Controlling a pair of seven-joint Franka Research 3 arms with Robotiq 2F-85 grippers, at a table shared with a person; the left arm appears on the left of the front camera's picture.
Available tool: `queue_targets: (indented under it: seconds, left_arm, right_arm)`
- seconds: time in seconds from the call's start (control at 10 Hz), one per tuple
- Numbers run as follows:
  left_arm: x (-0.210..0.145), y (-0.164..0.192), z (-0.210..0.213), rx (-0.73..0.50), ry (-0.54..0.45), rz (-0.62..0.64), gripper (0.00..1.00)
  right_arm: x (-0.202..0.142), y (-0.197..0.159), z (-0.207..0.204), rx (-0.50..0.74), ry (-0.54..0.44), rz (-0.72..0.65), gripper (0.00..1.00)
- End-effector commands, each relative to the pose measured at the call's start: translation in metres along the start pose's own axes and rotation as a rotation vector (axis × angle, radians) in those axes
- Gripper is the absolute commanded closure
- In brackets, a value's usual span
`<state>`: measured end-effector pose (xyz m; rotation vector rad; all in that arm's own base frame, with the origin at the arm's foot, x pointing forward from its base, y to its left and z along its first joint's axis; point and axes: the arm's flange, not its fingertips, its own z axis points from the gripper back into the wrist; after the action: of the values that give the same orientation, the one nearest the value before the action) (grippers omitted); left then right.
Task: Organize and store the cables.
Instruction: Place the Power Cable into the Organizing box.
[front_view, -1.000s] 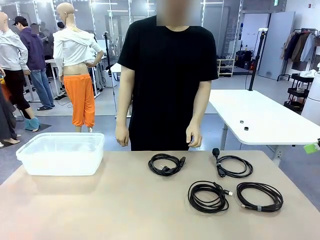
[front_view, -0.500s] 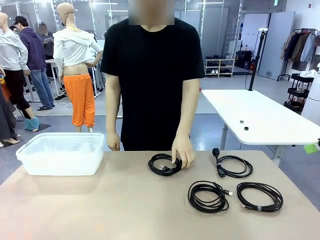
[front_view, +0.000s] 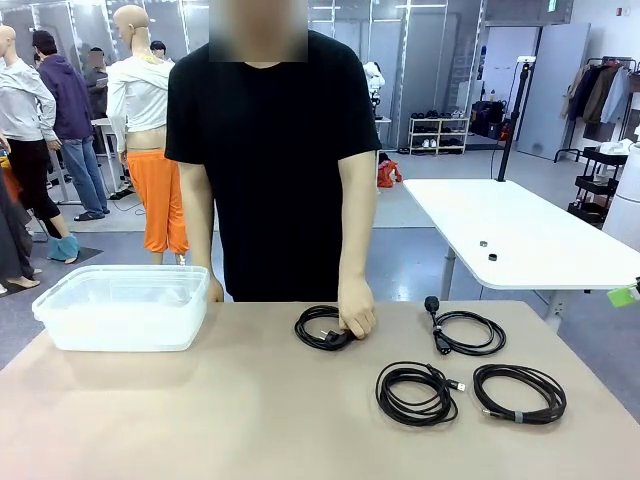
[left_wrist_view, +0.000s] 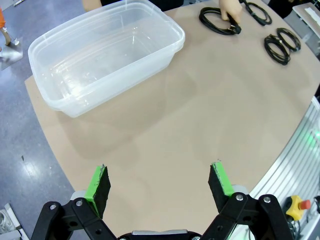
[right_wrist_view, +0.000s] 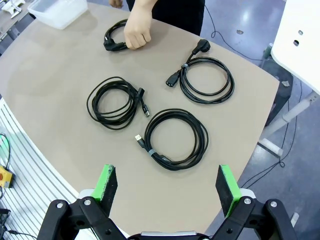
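Tabletop (front_view: 200, 420): carries four coiled black cables, with a clear tub (front_view: 60, 320) at its far left.
Person (front_view: 280, 150): has shifted toward the tub side.
Cables: plug coil (front_view: 468, 333), middle coil (front_view: 415, 393) and right coil (front_view: 519, 393) lie untouched, well apart from the tub.
Far coil (front_view: 318, 328): now under the person's hand (front_view: 356, 318), which hung at the side a second ago (probably gripping, not yet lifting).
Left hand (left_wrist_view: 159, 182): fingers spread, empty, above bare tabletop near the tub.
Right hand (right_wrist_view: 167, 187): spread, empty, above the near coils.
Meaning: storing likely starts with the far coil; nothing is in the tub yet.
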<state>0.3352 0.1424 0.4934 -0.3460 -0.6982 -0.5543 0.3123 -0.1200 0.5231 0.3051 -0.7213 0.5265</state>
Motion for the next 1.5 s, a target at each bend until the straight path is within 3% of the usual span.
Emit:
queue_targets:
  seconds: [0.0, 1.4]
  left_arm:
    - [-0.0005, 0.0011, -0.0003, -0.011, -0.005, -0.009, 0.0]
    - [-0.0005, 0.0011, -0.0003, -0.011, -0.005, -0.009, 0.0]
  right_arm:
    - [-0.0011, -0.0006, 0.0012, 0.002, -0.004, 0.011, 0.0]
    - [-0.0011, -0.0006, 0.0012, 0.002, -0.004, 0.011, 0.0]
